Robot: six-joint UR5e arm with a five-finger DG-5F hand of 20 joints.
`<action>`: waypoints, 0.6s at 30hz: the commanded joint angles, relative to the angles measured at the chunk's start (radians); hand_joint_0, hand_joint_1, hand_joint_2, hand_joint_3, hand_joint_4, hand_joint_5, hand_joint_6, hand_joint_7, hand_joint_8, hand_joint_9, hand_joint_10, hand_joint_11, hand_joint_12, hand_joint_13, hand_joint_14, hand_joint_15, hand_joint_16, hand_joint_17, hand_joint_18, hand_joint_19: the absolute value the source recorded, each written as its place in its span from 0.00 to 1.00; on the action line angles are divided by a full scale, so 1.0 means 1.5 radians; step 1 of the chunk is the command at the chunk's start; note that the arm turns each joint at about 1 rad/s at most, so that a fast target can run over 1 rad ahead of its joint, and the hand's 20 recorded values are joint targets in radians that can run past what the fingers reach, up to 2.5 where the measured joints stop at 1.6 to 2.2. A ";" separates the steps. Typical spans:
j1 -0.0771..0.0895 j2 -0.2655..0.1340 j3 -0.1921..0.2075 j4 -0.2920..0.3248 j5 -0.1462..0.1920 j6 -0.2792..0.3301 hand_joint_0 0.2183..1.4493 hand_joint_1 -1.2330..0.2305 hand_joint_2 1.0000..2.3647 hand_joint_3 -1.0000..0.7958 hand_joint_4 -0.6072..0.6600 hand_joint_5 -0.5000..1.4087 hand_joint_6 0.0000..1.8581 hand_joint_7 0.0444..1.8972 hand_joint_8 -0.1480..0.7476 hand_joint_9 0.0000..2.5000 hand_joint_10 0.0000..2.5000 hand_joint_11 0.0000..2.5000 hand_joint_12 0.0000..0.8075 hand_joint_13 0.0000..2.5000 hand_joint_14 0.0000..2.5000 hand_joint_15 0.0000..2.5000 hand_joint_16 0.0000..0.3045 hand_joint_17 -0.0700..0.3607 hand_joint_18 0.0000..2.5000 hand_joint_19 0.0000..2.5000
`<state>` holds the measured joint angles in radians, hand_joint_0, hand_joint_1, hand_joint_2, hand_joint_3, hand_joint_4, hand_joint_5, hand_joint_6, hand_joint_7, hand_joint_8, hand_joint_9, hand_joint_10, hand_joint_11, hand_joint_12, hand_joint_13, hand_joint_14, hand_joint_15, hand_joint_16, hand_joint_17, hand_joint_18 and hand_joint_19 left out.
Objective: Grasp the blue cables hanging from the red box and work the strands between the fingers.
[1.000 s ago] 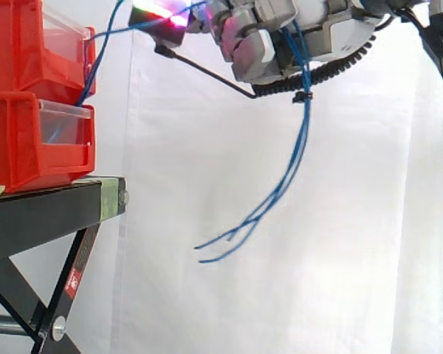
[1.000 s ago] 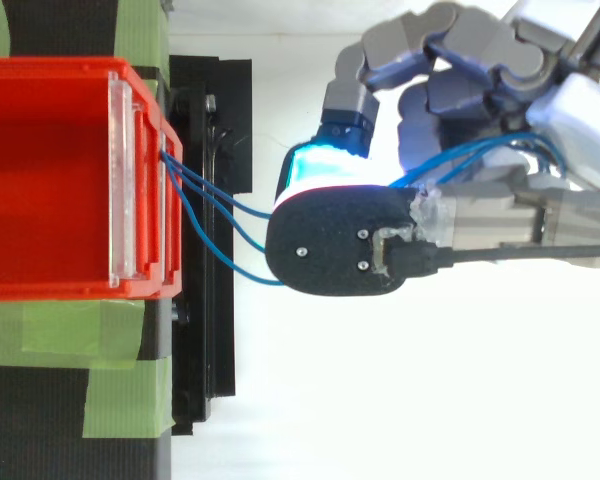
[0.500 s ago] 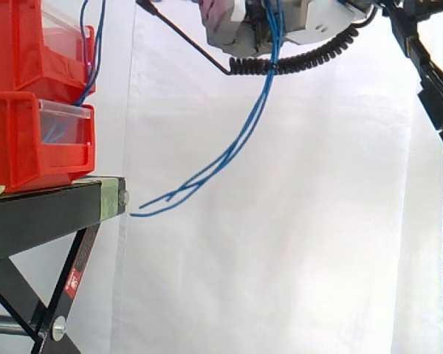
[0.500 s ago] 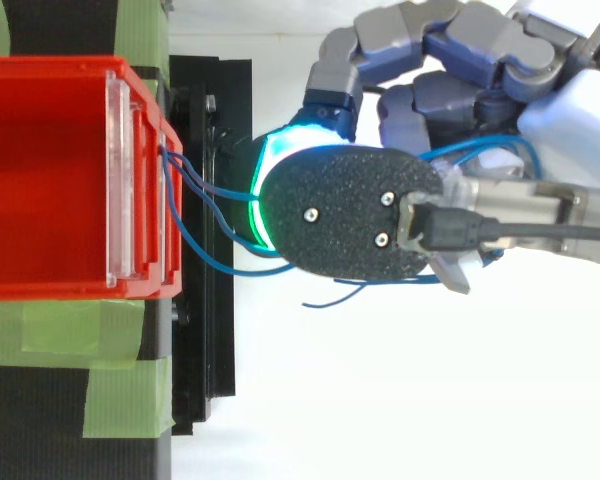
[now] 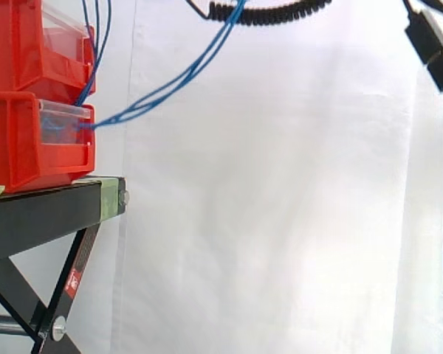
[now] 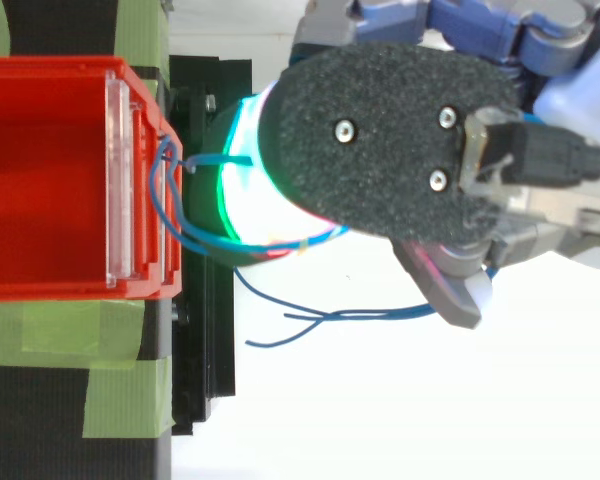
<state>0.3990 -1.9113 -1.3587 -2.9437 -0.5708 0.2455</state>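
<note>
hand (image 6: 380, 140) just off bin (image 6: 50, 68) front, above it, fingers curled round cables (image 6: 325, 317) | loose ends dangle near bin front | risk: more lift tightens strands, they slip out or drag bin

A white curtain (image 5: 280, 206) hangs in soft vertical folds from the middle out to 3 o'clock in the side view, evenly and brightly lit. At 8 o'clock stands a black stand (image 5: 37, 217) on slanting legs (image 5: 68, 289). From above, strips of green tape (image 6: 120, 385) cross its top at 7 and 11 o'clock.
</note>
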 commanded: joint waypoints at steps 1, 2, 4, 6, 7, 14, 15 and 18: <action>0.008 0.000 0.033 -0.033 0.021 0.006 0.53 0.39 0.01 0.44 0.61 0.32 0.64 0.56 0.59 0.27 1.00 0.99 0.52 0.40 1.00 0.53 0.15 0.40 0.55 0.51; 0.010 0.001 0.038 -0.033 0.025 0.005 0.53 0.39 0.01 0.44 0.61 0.32 0.64 0.56 0.59 0.27 1.00 0.99 0.52 0.40 1.00 0.53 0.15 0.40 0.55 0.51; 0.013 0.000 0.046 -0.035 0.035 -0.010 0.53 0.39 0.01 0.44 0.61 0.32 0.64 0.56 0.59 0.27 1.00 0.99 0.52 0.40 1.00 0.53 0.15 0.40 0.55 0.51; 0.014 0.000 0.046 -0.037 0.039 -0.049 0.53 0.39 0.01 0.44 0.61 0.32 0.64 0.57 0.59 0.27 1.00 0.99 0.52 0.40 1.00 0.53 0.15 0.40 0.55 0.51; 0.011 -0.001 0.045 -0.049 0.041 -0.091 0.53 0.39 0.01 0.44 0.61 0.32 0.64 0.56 0.59 0.27 1.00 0.99 0.52 0.40 1.00 0.53 0.15 0.40 0.55 0.51; 0.005 -0.001 0.036 -0.115 0.041 -0.297 0.53 0.39 0.01 0.44 0.61 0.32 0.64 0.57 0.59 0.27 1.00 0.99 0.52 0.40 1.00 0.53 0.15 0.40 0.55 0.51; 0.005 -0.001 0.036 -0.115 0.041 -0.297 0.53 0.39 0.01 0.44 0.61 0.32 0.64 0.56 0.59 0.27 1.00 0.99 0.52 0.40 1.00 0.53 0.15 0.40 0.55 0.51; 0.005 -0.002 0.033 -0.125 0.044 -0.330 0.53 0.39 0.01 0.44 0.61 0.32 0.64 0.56 0.59 0.27 1.00 0.99 0.52 0.40 1.00 0.53 0.15 0.40 0.55 0.51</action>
<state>0.4070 -1.9131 -1.3061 -3.1146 -0.5077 -0.0568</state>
